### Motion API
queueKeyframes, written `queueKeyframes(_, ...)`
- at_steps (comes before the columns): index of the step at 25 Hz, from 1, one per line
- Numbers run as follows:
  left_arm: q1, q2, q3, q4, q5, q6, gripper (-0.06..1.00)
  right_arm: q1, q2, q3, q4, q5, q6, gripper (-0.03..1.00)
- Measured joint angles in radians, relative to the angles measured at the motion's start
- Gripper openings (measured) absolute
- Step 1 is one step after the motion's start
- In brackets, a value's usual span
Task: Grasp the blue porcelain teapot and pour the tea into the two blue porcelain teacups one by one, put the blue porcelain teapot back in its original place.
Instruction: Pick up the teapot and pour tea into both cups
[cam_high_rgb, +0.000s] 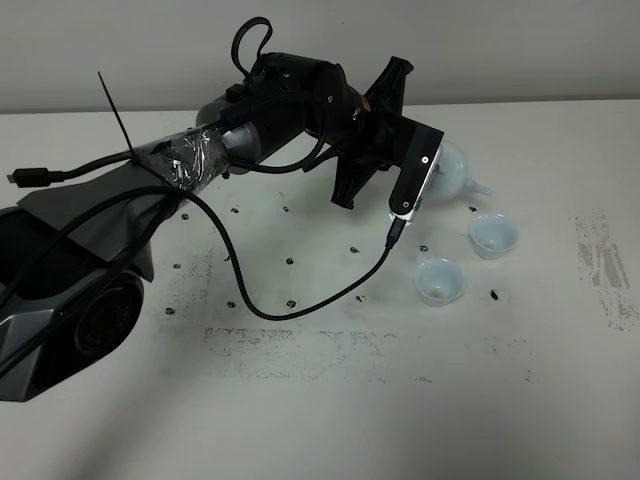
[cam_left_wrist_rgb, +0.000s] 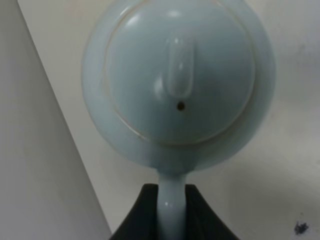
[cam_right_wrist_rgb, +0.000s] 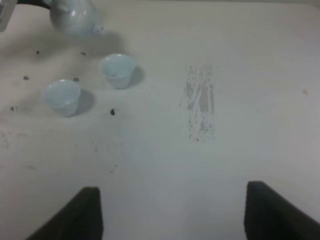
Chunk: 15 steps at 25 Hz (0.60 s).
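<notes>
Exterior high view, contents by size.

1. White table, filling the frame below the wall. It is dotted with small dark specks, with a grey scuffed patch at the right edge.
2. Left arm, black, partly wrapped in shiny tape. It runs from the lower left of the frame up to the upper centre. A black cable droops from it and loops across the table.
3. Left gripper, at the end of that arm and hidden from above by the wrist housing. Seen from its own wrist, the two dark fingers are pressed in on the teapot's loop handle, gripping it.
4. Blue porcelain teapot, right of centre in the upper half and half covered by the arm, spout aimed toward the lower right. From the wrist its lid and knob face the lens. Whether it rests on the table I cannot tell.
5. Right gripper, fingers spread wide with bare table between them, holding nothing.
6. Two blue porcelain teacups, upright, near each other but apart: one just below the spout, the other lower and to its left.
</notes>
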Motion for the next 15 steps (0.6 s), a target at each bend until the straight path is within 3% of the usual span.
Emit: queueKeyframes(15,-0.029,0.0,0.0,-0.001,-0.041,0.144,0.06,0.0,0.0,0.0,0.0,0.0,0.0,0.57)
